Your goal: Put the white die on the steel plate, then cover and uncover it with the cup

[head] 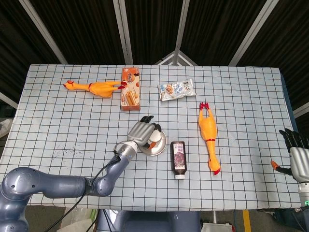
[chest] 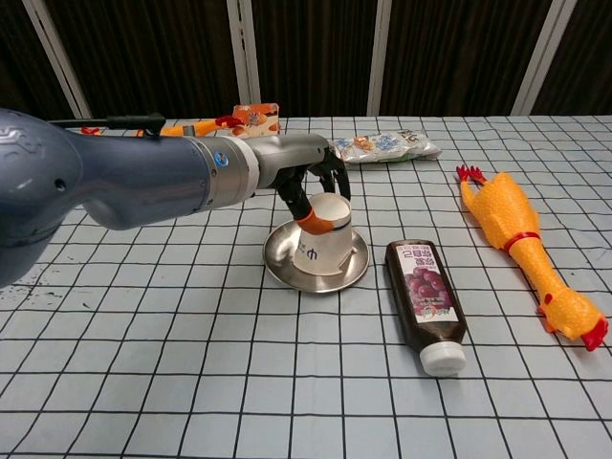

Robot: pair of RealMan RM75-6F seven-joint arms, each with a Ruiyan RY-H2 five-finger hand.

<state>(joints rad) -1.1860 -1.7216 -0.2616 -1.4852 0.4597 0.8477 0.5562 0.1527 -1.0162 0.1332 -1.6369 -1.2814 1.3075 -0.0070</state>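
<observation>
Gripping the white paper cup (chest: 324,246) near its upturned base, my left hand (chest: 311,182) has its fingers curled over the top and the orange-tipped thumb pressed on the near wall. The cup stands mouth-down on the round steel plate (chest: 283,267), just left of the dark sauce bottle (chest: 425,296) lying on the checked tablecloth (chest: 191,382). The white die is hidden; I judge it sits under the cup, though I cannot confirm that. My right hand (head: 299,159) hangs at the table's far right edge, fingers spread, holding nothing.

The cup looks thin and very light, so it should crush or tip under a hard squeeze. I would keep the hold high on the stiffer base ring, press gently, and lift straight up. The plate looks slick; dragging sideways may slide the cup or nudge the die.
</observation>
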